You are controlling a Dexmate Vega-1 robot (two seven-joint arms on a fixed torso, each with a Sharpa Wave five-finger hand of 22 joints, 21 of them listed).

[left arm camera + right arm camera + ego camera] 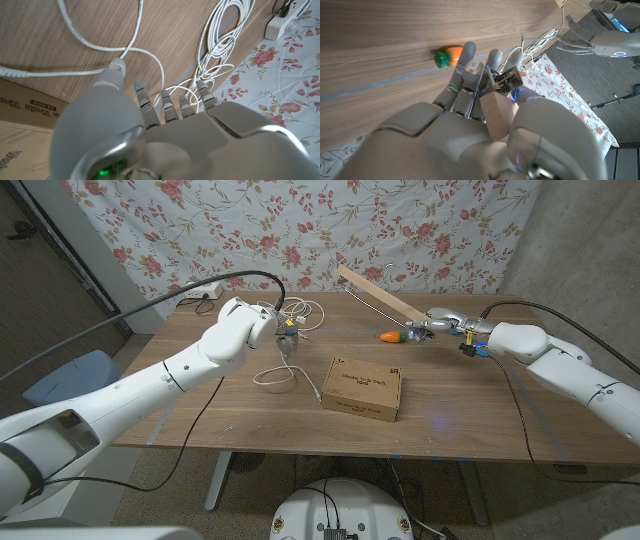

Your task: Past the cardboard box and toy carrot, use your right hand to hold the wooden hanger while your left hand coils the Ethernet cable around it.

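While right hand (443, 322) fingers clamp the wooden hanger (378, 293), left hand (278, 328) fingers apart over Ethernet cable (284, 370), contact seemingly hidden.

- The right hand (485, 125) grips the pale wooden hanger (496, 116), its fingers (466, 60) reaching out over the wooden bench (380, 30).
- The toy carrot (446, 56), orange with a green top, lies on the bench just beyond the fingertips.
- A white cable bundle (536, 44) lies further off.
- The left hand (577, 44) hangs past the cable, fingers apart.
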